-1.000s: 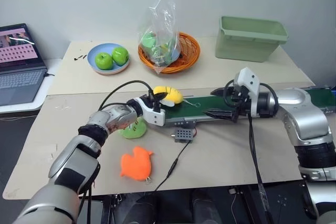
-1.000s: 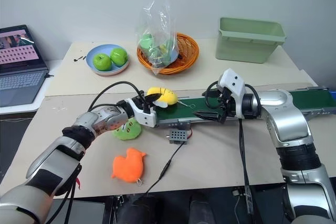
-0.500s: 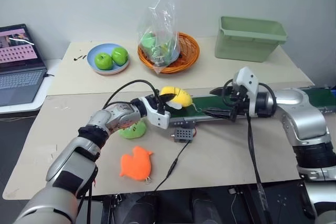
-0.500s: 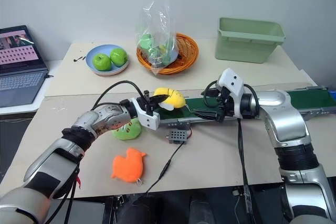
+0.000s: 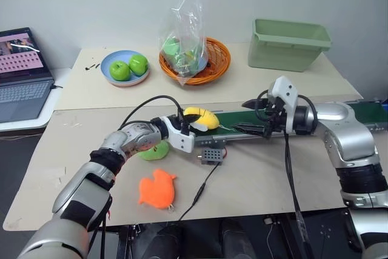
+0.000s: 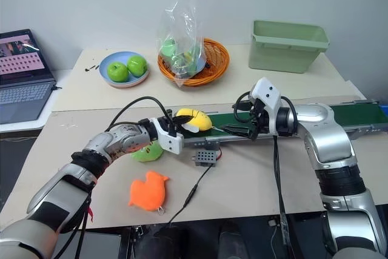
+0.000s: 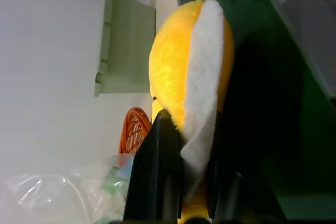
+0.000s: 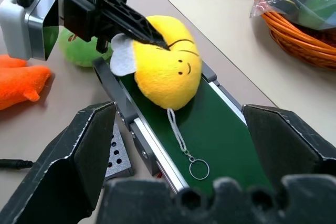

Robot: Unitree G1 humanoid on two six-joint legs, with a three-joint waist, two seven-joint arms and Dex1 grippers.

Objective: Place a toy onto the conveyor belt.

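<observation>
On the near end of the conveyor belt (image 5: 276, 119) lies the yellow toy (image 8: 167, 69), resting on the dark green surface with its cord and metal ring (image 8: 199, 170) trailing along the belt. The left gripper (image 8: 137, 29) is at the toy's end: its black fingers (image 7: 157, 171) are nearly closed and pinch the toy's white felt flap, with one finger lying across the yellow top. The right gripper (image 5: 245, 129) hovers just above the belt beside the toy, its fingers spread wide and holding nothing.

The left gripper covers the toy's near end. The far end of the belt runs behind the right arm and is cut off at the picture's edge. A green plush (image 5: 154, 150) beside the belt is half hidden by the left forearm, so its face cannot be made out. What is inside the clear bag (image 5: 185, 40) in the orange basket (image 5: 209, 65) is hard to tell beyond green shapes. A laptop (image 5: 23, 71) is cut off at the side.

Counted: one yellow toy, one green plush, one orange plush (image 5: 157, 188), two green apples (image 5: 129, 67) on one blue plate (image 5: 109, 62), one basket, one pale green bin (image 5: 288, 43), one small grey box (image 5: 211, 154) with a cable below the belt.
</observation>
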